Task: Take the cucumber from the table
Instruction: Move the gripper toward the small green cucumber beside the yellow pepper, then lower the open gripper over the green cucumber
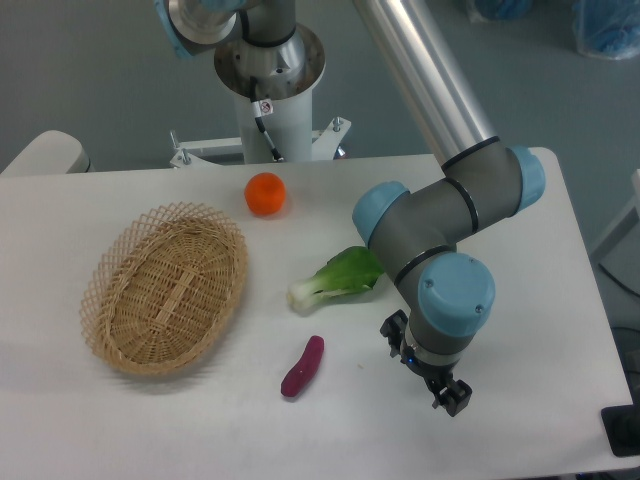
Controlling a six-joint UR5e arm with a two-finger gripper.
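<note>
The tool points down at the table, mostly hidden under the wrist; how far open it is, I cannot tell. No cucumber shows. Nearby lie a leafy vegetable, a purple vegetable, an orange and a basket.

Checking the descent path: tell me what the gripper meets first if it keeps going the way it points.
The gripper points down at the table, and bare tabletop looks like the first thing met. No cucumber is visible there; the wrist may hide it. Depth is unclear.
</note>
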